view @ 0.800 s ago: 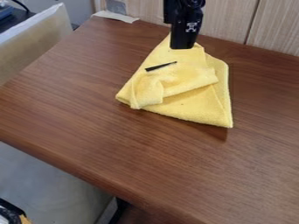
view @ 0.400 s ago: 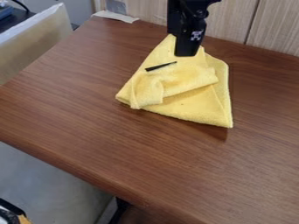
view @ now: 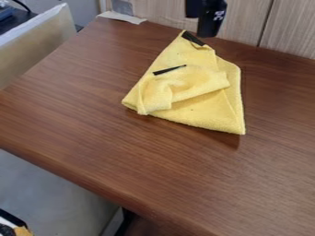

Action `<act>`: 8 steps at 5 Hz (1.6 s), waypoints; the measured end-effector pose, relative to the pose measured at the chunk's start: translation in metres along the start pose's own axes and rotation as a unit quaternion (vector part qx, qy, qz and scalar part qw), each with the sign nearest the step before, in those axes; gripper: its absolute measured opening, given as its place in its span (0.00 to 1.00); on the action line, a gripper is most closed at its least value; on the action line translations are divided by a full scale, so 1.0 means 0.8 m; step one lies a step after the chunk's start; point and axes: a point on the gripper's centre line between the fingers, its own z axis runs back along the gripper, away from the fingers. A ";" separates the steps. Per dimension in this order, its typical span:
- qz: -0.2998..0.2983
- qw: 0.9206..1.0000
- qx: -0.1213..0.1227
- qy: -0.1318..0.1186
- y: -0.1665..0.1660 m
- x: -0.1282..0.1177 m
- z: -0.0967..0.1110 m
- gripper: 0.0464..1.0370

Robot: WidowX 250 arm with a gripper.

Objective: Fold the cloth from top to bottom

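Black gripper (view: 210,27) sits near the upper corner of the yellow cloth (view: 200,113); whether it is open or closed cannot be determined. Cloth lies partly folded on the table (view: 154,166), bearing two dark strips. Wood panelling (view: 243,23) borders the table's far edge; pale scrap (view: 122,17) occupies the far-left corner. Near edge: well apart from the cloth.

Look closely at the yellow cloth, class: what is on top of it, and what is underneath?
On the cloth show one black strip and another strip near its top corner. It lies on the table; anything underneath is covered.
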 end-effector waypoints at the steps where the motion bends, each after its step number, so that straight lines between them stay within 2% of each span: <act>1: -0.001 1.000 0.000 -0.004 0.024 0.010 -0.015 0.96; 2: -0.019 1.000 -0.008 -0.002 0.043 0.027 -0.043 0.96; 3: -0.025 1.000 -0.013 0.001 0.058 0.034 -0.059 0.96; 4: -0.026 0.999 -0.027 0.016 0.064 0.028 -0.079 0.92; 6: -0.032 0.999 -0.020 0.038 0.056 0.019 -0.094 0.35; 7: -0.031 0.998 -0.018 0.041 0.053 0.016 -0.093 0.15; 8: -0.031 0.998 -0.017 0.043 0.052 0.016 -0.093 0.04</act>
